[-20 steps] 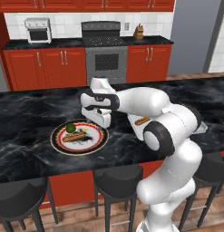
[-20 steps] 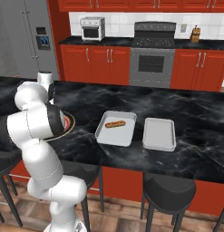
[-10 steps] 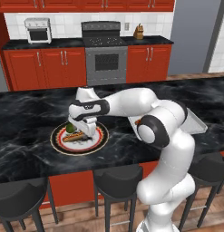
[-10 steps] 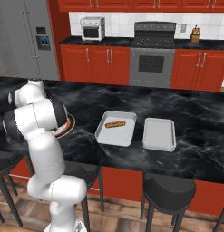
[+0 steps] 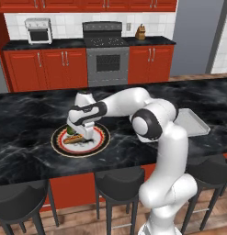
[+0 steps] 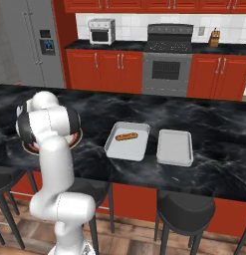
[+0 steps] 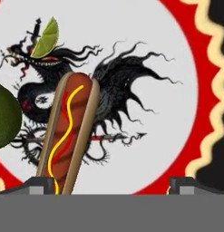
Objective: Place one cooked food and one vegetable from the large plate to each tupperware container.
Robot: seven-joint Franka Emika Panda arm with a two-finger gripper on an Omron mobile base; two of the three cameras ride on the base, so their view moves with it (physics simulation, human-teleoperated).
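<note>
Gripper (image 5: 79, 133) low over the plate (image 5: 102, 139), jaws spread wide and empty.
Risk, as I judge it: the hot dog (image 7: 68, 136) sits at the left fingertip (image 7: 34, 185), off-centre, so closing may knock it aside. Near tray (image 6: 114, 149) holds one hot dog; far tray (image 6: 175, 147) holds nothing.

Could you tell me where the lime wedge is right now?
In the hand view, the lime wedge lies upper left on the large plate, just above the hot dog.

Even, shadowless, slightly soft rendering
</note>
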